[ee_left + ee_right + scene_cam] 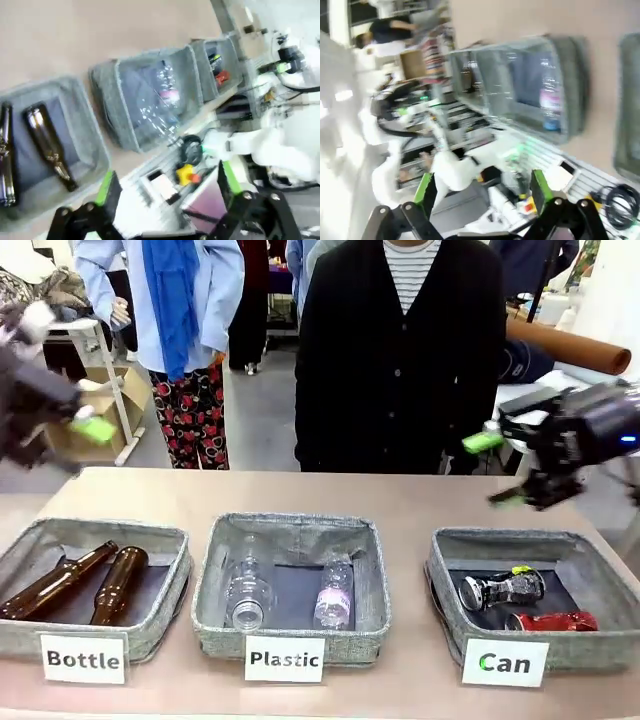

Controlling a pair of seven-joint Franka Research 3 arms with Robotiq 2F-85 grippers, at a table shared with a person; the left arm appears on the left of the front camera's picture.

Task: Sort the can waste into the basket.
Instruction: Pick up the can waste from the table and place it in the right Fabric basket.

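Note:
The grey Can basket (450,552) stands at the table's right front. A dark can (500,588) and a red dented can (555,621) lie inside it. Up and just behind that basket, my right gripper (497,470) hovers open with nothing between its green pads. My left gripper (80,425) is blurred, high over the table's far left corner. In the left wrist view my left gripper (167,185) stands open and empty, with the Can basket (200,60) and the red can (222,76) far off. My right gripper (482,190) is open in its own view.
The Bottle basket (20,540) with two brown bottles (118,585) stands at the left. In the middle is the Plastic basket (215,570) with two clear bottles (335,592). A person in a dark cardigan (400,360) stands at the far edge. The table behind the baskets is bare.

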